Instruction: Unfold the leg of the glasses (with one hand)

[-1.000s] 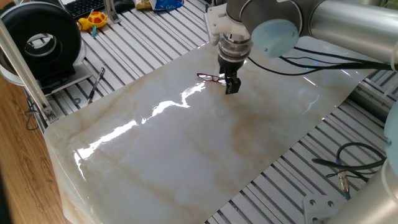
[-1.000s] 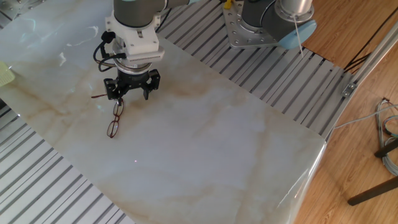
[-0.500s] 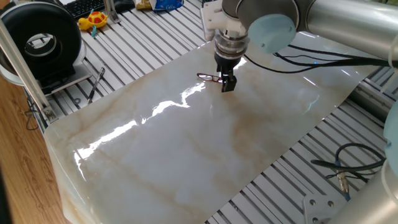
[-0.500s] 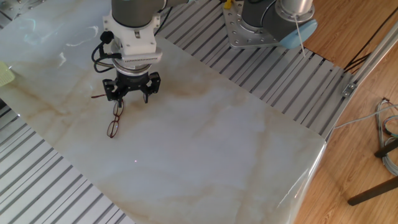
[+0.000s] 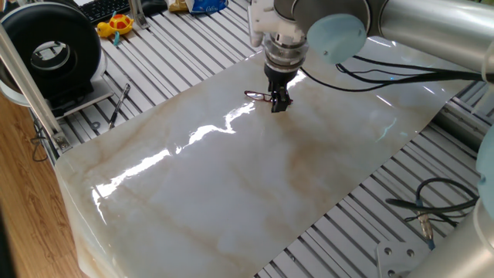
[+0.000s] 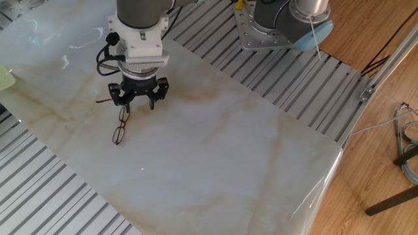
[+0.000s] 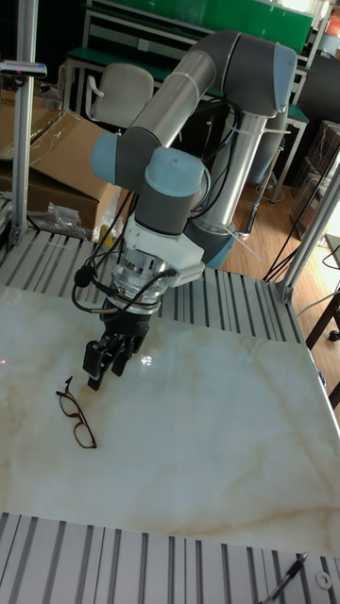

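The glasses are thin and reddish-brown and lie flat on the marble sheet. One slim temple arm sticks out sideways near the gripper. They also show as glasses and glasses. My black two-finger gripper points straight down, low over the sheet beside the hinge end of the frame. Its fingers are spread apart with nothing between them. In the other views the gripper stands just right of the frame, and the gripper hangs above and right of it.
A black pen-like tool lies on the slatted table left of the sheet. A black round device and a yellow toy sit at the far left. Loose cables lie at the right. The arm's base stands beyond the sheet.
The gripper has shifted a little to the left, closer to the glasses, still open. The glasses have not moved.
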Tool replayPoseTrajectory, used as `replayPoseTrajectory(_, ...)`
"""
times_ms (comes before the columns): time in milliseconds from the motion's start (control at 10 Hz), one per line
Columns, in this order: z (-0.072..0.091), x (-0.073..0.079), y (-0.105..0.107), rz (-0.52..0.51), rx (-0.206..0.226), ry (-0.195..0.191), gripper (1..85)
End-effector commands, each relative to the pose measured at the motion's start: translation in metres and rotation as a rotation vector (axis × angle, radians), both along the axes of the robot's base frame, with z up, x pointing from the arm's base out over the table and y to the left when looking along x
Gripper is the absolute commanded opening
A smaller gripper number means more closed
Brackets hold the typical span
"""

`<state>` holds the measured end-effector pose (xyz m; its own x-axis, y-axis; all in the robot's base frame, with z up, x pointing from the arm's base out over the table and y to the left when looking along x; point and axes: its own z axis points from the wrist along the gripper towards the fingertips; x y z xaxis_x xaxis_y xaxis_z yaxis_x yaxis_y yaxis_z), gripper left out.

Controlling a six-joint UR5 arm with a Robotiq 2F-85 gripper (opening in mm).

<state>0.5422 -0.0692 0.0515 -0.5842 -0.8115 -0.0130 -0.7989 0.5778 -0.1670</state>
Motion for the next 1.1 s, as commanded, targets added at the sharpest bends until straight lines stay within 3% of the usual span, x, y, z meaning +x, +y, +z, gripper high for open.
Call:
replayPoseTrajectory(0, 0.024, -0.022, 0.011, -0.056, 0.008, 0.023, 58.7)
replayPoseTrajectory(100, 0.042, -0.032, 0.013, -0.059, -0.008, 0.021, 58.3)
replayPoseTrajectory(400, 0.046, -0.023, 0.012, -0.057, -0.016, -0.019, 57.3)
replayPoseTrajectory(600, 0.046, -0.024, 0.009, -0.045, -0.030, -0.015, 57.3)
replayPoseTrajectory(700, 0.041, -0.025, -0.003, -0.036, -0.050, -0.007, 57.3)
replayPoseTrajectory(900, 0.066, -0.032, -0.020, -0.007, -0.106, 0.021, 56.0)
replayPoseTrajectory(1000, 0.072, -0.036, -0.017, -0.008, -0.104, 0.027, 53.3)
